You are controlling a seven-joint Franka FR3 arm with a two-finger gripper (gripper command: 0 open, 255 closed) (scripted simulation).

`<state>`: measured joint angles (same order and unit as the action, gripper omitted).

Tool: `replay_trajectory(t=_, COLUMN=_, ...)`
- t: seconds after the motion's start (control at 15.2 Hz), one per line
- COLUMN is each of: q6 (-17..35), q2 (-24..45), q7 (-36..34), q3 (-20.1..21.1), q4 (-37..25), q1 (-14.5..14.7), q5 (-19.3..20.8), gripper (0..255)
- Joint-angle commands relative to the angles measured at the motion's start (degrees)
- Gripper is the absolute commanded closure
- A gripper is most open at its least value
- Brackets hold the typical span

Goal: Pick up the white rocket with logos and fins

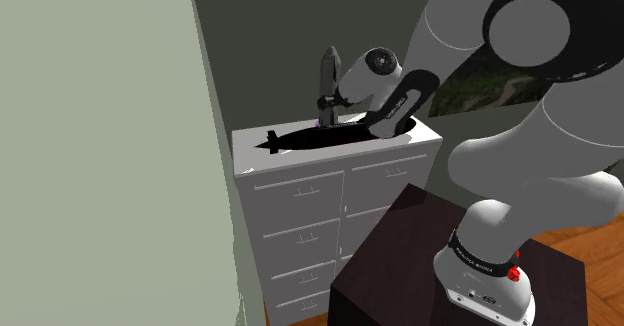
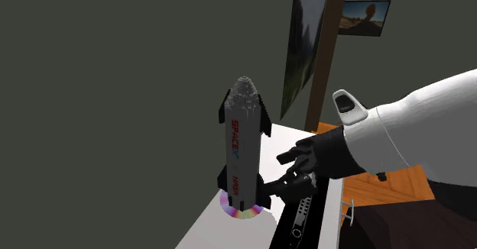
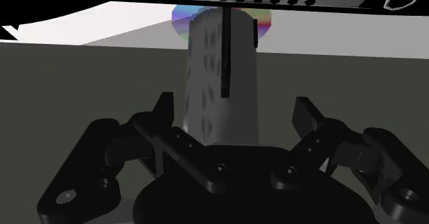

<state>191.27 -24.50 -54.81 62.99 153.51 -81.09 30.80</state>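
Rocket (image 2: pixel 241 152): upright on an iridescent disc (image 2: pixel 227 206) on your worktop (image 1: pixel 250 154). Hand (image 3: pixel 234 113): wide, fingers (image 3: pixel 163 111) short of its body, not touching. You have moving in around it, closing and lifting left.

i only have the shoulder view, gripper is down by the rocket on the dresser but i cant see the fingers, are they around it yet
Observer: Not around it yet. In the wrist view the gripper is open, and the rocket stands beyond its fingertips, in line with the gap between them.
Operator: ok and is it sitting on something, cant tell from here
Observer: Yes. In the second exterior view it stands upright on a flat rainbow-sheened disc.
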Motion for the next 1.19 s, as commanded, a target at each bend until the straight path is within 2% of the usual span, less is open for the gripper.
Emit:
replay_trajectory(t=0.0, q6=4.57, q2=-2.11, q7=-1.40, q3=8.90, q4=-0.07, q1=-9.55, q5=-1.98, gripper=0)
replay_trajectory(t=0.4, q6=10.36, q2=-5.46, q7=-2.35, q3=20.90, q4=0.51, q1=-20.63, q5=-5.01, gripper=0)
replay_trajectory(t=0.53, q6=10.89, q2=-5.84, q7=-2.50, q3=21.95, q4=0.53, q1=-21.58, q5=-5.25, gripper=0)
replay_trajectory(t=0.59, q6=10.93, q2=-5.84, q7=-2.48, q3=21.80, q4=0.61, q1=-21.46, q5=-5.23, gripper=255)
replay_trajectory(t=1.12, q6=11.00, q2=-5.90, q7=-2.52, q3=22.09, q4=0.55, q1=-21.72, q5=-5.28, gripper=255)
